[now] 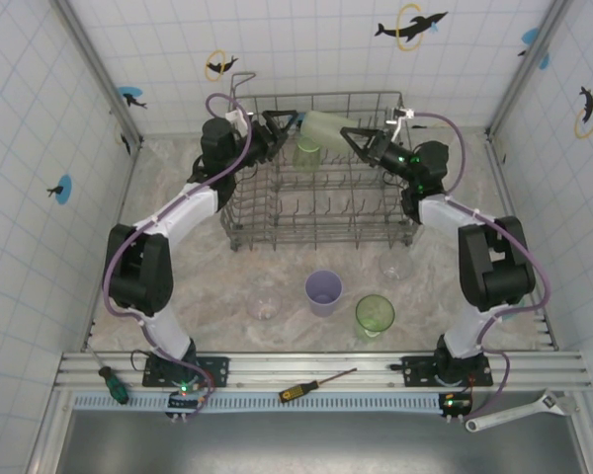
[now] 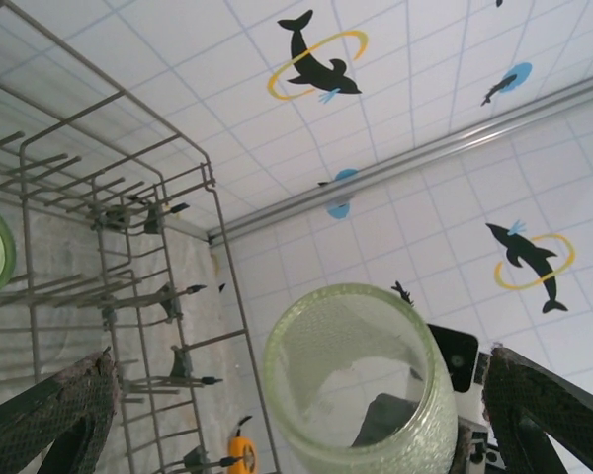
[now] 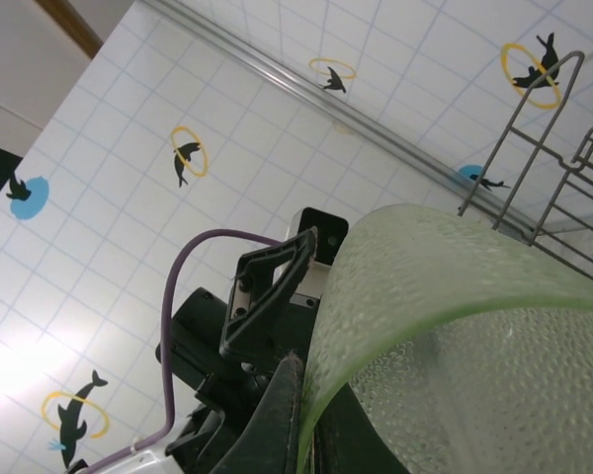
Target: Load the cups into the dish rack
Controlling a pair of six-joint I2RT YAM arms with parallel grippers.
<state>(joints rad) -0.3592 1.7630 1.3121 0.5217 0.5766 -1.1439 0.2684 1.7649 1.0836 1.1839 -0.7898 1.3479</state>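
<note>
Over the far end of the dish rack (image 1: 316, 212), seen from the overhead camera, the right pincer (image 1: 356, 138) is clamped on a pale green cup (image 1: 326, 128) held on its side. The cup's long axis runs across the rack, straight toward the left pincer (image 1: 283, 126), whose jaws stand wide apart just beside the cup's free end. Both arms are about equally near; only the right one has hold. A second green cup (image 1: 306, 154) sits in the rack below. A lavender cup (image 1: 323, 291), a third green cup (image 1: 374, 314) and two clear cups (image 1: 264, 299) wait on the worktop (image 1: 178, 286) in front.

From the left wrist, the pale green cup (image 2: 361, 385) turns one round end to the camera, between the spread fingers (image 2: 64, 420); mouth or base, I cannot tell.

From the right wrist, the right pincer (image 3: 311, 439) pinches the cup's wall at its edge, with the left pincer (image 3: 277, 281) facing it beyond.

No brand or writing is readable, only dolphin decals (image 2: 316, 64) on the tiles.
</note>
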